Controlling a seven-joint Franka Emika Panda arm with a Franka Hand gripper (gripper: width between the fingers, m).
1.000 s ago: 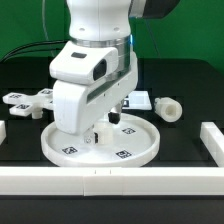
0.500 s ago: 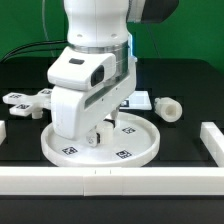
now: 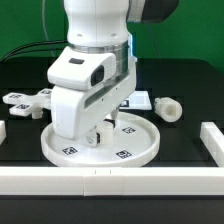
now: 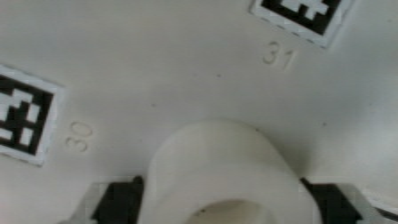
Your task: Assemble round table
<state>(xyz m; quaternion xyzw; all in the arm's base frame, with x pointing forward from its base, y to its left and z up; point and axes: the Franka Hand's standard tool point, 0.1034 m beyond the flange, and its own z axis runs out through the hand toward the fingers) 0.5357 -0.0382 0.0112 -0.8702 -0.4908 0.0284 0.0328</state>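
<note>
The large rimmed round disc (image 3: 100, 145) lies flat on the black table, tags up; it fills the wrist view (image 4: 160, 90). My gripper (image 3: 97, 135) is low over the disc's middle. In the wrist view my gripper (image 4: 221, 205) has a dark finger on each side of a white rounded stub (image 4: 217, 165) that stands on the disc, and is shut on it. I cannot tell whether the stub is part of the disc. A short thick cylinder post (image 3: 168, 108) lies on its side at the exterior view's right. The cross-shaped foot (image 3: 28, 103) lies at the left.
The marker board (image 3: 137, 100) lies behind the disc, partly hidden by the arm. Long white border bars run along the front (image 3: 110, 180) and the right side (image 3: 212, 140). A green wall stands behind the table.
The arm shifted very slightly over the disc about a second ago and has been still since. The disc, post and foot have not moved.
</note>
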